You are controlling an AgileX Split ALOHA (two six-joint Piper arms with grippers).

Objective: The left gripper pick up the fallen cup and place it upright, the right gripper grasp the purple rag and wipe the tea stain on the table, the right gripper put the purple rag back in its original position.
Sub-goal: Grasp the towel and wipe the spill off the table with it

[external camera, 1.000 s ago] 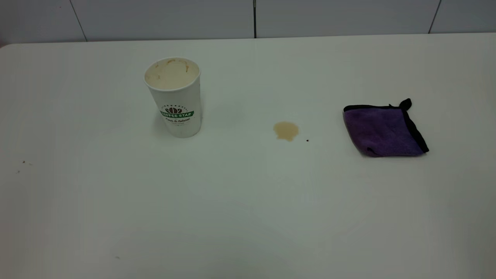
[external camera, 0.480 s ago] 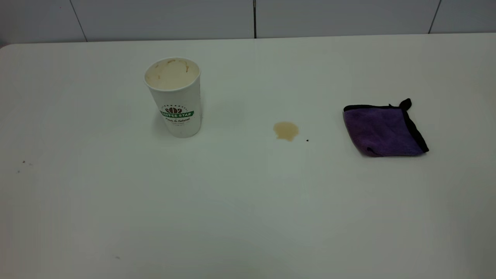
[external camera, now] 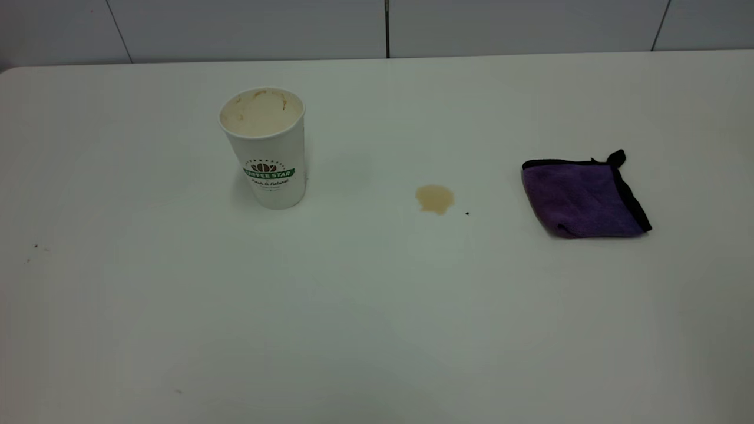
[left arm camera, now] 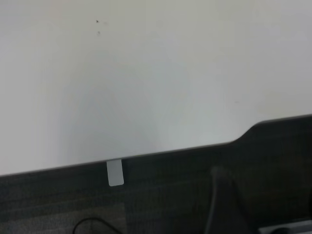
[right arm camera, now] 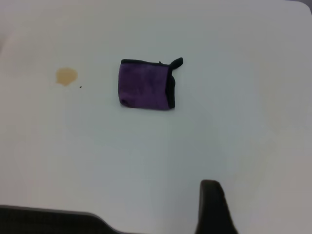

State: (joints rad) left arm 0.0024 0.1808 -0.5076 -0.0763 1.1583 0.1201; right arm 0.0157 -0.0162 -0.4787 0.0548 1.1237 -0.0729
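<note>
The cup (external camera: pixel 265 147) stands upright on the table (external camera: pixel 377 318) at the left, its stained mouth facing up. The tea stain (external camera: pixel 435 198) lies in the middle; it also shows in the right wrist view (right arm camera: pixel 66 76). The purple rag (external camera: pixel 583 199) lies folded flat at the right, with nothing touching it, and shows in the right wrist view (right arm camera: pixel 146 86). No gripper shows in the exterior view. My right gripper (right arm camera: pixel 213 207) is a dark shape well short of the rag, above bare table. My left gripper (left arm camera: pixel 222 200) hangs past the table's edge, over dark floor.
A tiny black speck (external camera: pixel 468 213) sits just right of the stain. A few specks (external camera: pixel 35 246) lie at the far left. The left wrist view shows the table's edge (left arm camera: pixel 146 155) with a small white tag (left arm camera: pixel 115 173) under it.
</note>
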